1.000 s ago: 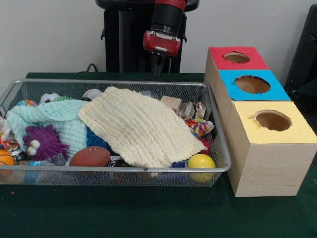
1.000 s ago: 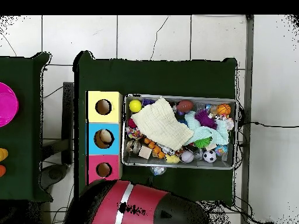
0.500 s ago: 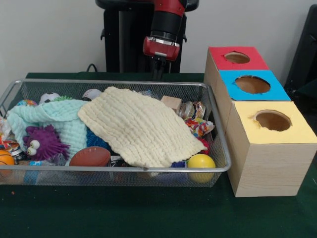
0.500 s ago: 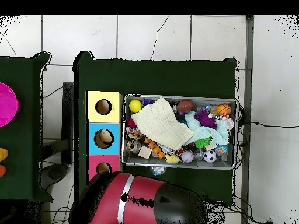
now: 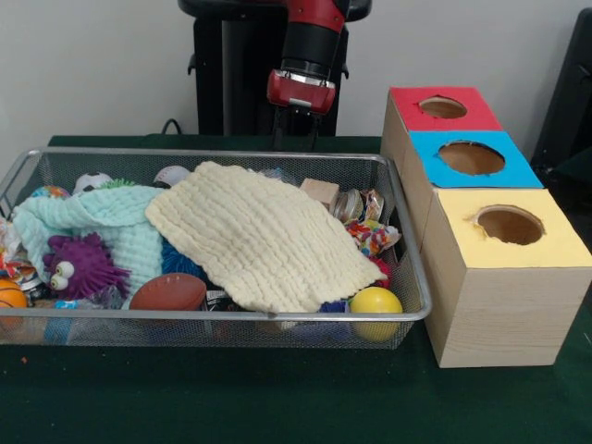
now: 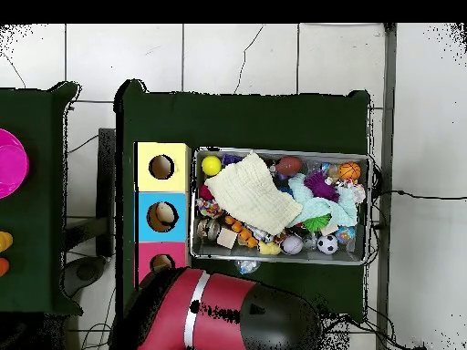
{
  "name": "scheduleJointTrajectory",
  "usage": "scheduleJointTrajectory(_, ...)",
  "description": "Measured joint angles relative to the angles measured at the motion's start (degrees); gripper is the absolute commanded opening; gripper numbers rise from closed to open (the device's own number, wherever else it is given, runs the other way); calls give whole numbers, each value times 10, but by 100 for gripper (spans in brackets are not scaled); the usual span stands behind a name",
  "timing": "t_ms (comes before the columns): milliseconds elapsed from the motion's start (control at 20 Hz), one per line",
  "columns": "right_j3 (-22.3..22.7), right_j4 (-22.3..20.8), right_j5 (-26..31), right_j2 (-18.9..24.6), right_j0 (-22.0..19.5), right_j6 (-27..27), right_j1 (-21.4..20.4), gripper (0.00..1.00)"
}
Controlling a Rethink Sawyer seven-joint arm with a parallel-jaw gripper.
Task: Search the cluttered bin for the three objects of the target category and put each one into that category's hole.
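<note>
Overhead, green table on white tiled floor; bin beside 3 boxes; gripper jaws spread, empty.

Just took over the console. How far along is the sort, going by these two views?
Possibly one drop is made: the overhead view shows something pale inside the blue box's hole; the yellow box's hole looks empty. Nothing is in hand: the gripper hangs behind the bin, carrying nothing. Left: searching the bin, where a cream cloth covers the middle of the clutter.
</note>
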Motion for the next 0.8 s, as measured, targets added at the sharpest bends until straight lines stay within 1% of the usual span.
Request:
scheduleJointTrajectory(350,-7,0,0,0,0,0,2,100)
scheduleJointTrajectory(800,-24,0,-2,-1,0,0,23,100)
